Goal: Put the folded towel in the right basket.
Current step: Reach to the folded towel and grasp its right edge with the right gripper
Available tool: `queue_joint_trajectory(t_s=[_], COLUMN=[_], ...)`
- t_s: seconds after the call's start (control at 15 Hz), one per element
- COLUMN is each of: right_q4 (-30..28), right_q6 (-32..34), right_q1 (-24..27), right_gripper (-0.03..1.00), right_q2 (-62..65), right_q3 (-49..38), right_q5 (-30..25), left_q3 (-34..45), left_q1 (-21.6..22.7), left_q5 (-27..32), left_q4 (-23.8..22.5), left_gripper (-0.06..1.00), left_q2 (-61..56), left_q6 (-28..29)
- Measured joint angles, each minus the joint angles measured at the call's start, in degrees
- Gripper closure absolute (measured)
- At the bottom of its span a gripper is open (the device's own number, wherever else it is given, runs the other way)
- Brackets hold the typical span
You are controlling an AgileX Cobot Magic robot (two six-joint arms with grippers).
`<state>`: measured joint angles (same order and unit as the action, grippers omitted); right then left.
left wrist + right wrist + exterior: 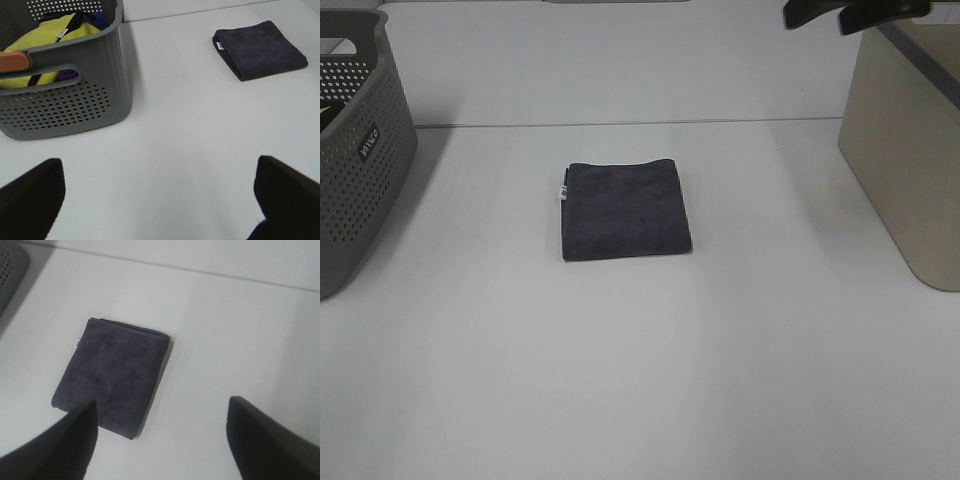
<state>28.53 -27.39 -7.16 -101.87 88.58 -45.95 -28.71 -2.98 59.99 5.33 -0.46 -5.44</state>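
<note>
A dark grey folded towel point(625, 209) lies flat on the white table, near its middle. It also shows in the left wrist view point(260, 49) and the right wrist view point(112, 374). The beige right basket point(910, 150) stands at the right edge. My right gripper point(855, 12) is open and empty, high up at the back right, above the basket's near corner; its fingers point(260, 440) frame part of the towel and the table beside it. My left gripper point(160, 200) is open and empty over bare table, its fingers point(30, 197) wide apart; the arm is out of the exterior view.
A grey perforated basket point(360, 150) stands at the left edge; it holds yellow and blue cloths point(55, 35). The table's back edge point(620, 124) runs behind the towel.
</note>
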Motion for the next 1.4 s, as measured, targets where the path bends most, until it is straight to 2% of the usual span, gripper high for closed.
queue_joint_trajectory(t_s=[0.13, 0.53, 0.93, 1.2, 1.4], right_q4=[1.7, 11.8, 12.8, 18.1, 18.4], right_q6=[0.9, 1.4, 1.4, 0.7, 0.2], right_q1=[-3.4, -3.4, -3.4, -3.4, -3.9], right_gripper=[0.28, 0.28, 0.28, 0.28, 0.29], right_q2=[-11.5, -30.4, -40.7, -44.4, -44.7], right_q3=[5.5, 16.8, 23.5, 24.8, 25.3], right_q5=[-2.1, -11.9, -14.4, -15.2, -14.6], left_q3=[0.0, 0.0, 0.0, 0.0, 0.0], left_q1=[0.0, 0.0, 0.0, 0.0, 0.0], left_q5=[0.0, 0.0, 0.0, 0.0, 0.0], left_q4=[0.0, 0.0, 0.0, 0.0, 0.0], left_gripper=[-0.03, -0.03, -0.03, -0.03, -0.03], left_q2=[0.0, 0.0, 0.0, 0.0, 0.0], left_q6=[0.0, 0.0, 0.0, 0.0, 0.0])
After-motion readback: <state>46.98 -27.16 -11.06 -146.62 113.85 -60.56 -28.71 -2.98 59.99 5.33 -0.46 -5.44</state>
